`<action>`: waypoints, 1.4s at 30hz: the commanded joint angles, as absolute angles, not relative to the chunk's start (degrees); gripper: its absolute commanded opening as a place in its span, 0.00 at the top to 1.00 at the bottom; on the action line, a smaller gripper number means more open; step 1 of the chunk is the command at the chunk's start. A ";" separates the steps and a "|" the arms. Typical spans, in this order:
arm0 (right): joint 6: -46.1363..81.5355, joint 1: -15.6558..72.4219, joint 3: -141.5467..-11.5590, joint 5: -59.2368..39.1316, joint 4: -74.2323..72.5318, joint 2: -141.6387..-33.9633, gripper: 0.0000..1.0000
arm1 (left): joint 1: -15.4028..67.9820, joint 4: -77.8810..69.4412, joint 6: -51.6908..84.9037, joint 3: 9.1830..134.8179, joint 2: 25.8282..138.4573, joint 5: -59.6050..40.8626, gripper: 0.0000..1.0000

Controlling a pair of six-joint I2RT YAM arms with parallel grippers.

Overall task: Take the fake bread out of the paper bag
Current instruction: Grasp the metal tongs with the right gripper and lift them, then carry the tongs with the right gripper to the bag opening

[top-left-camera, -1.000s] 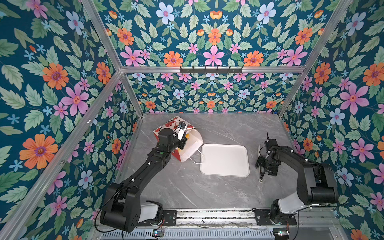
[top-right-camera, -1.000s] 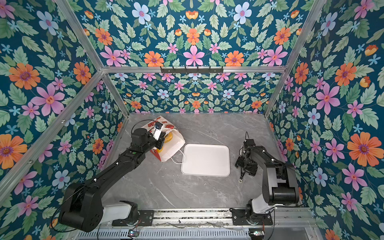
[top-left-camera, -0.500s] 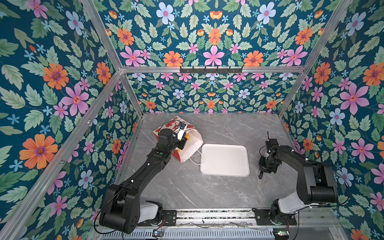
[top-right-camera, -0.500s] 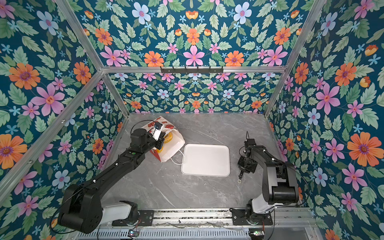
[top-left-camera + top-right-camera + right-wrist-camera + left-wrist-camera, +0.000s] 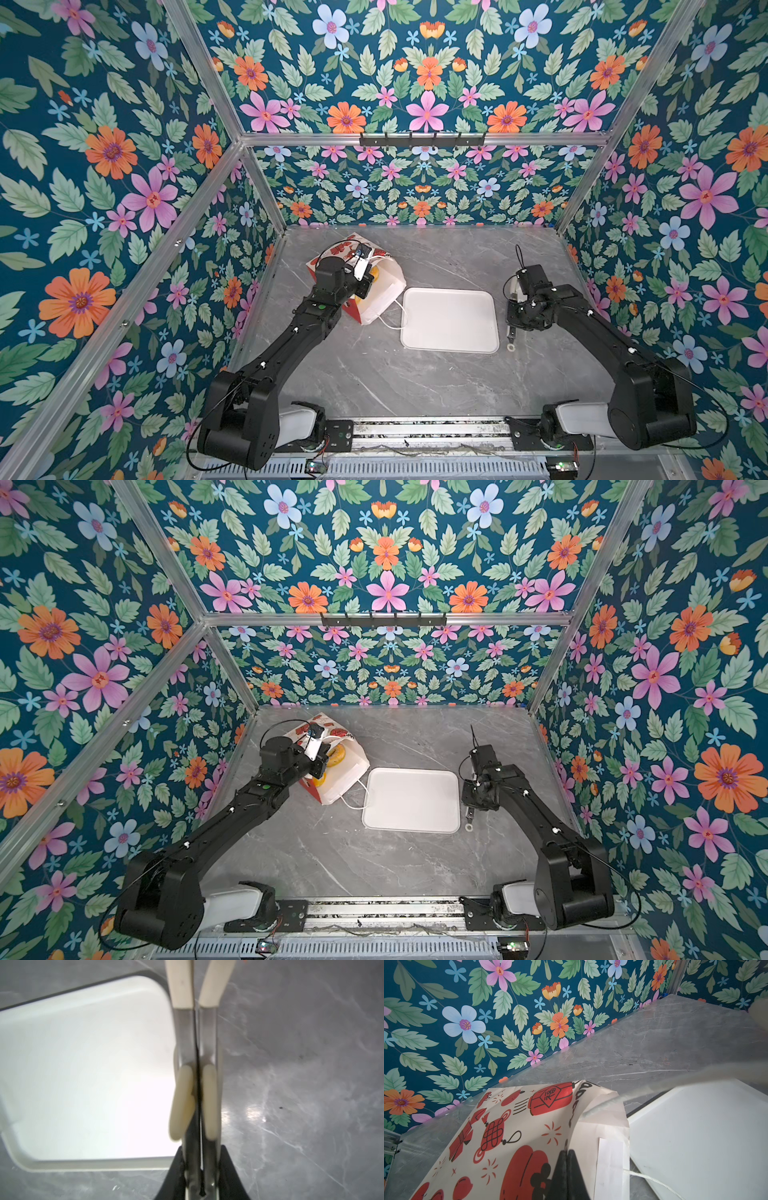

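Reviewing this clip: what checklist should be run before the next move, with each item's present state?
1. Left gripper shut on the paper bag's upper wall: ok.
2. Bag mouth open toward the tray: ok.
3. Fake bread visible inside the mouth: ok; how many pieces, cannot tell.
4. Right gripper shut on the tongs: ok.
5. Tongs opened to take bread: not ok, their arms are pressed together.
6. Tongs at the bag mouth: not ok, they hang beside the tray's edge farthest from the bag.
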State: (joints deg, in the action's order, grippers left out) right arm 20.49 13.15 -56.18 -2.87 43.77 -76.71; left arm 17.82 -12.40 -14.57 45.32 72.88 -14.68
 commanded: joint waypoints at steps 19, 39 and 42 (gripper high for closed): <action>4.25 40.23 -71.50 -31.54 43.40 -93.77 1.00 | 17.84 -12.49 -13.98 46.54 73.12 -15.21 1.00; 11.86 42.80 -87.91 -34.54 36.58 -115.92 0.98 | 17.87 -13.18 -14.39 45.44 72.60 -17.09 1.00; 12.00 42.80 -90.84 -34.10 38.20 -118.09 0.97 | 17.88 -13.18 -14.42 45.46 72.44 -17.29 1.00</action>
State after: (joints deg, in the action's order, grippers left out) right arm 11.57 42.74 -89.10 -32.91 37.47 -117.25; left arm 17.89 -11.73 -13.96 45.34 72.84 -16.49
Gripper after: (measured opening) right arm 0.205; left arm 0.049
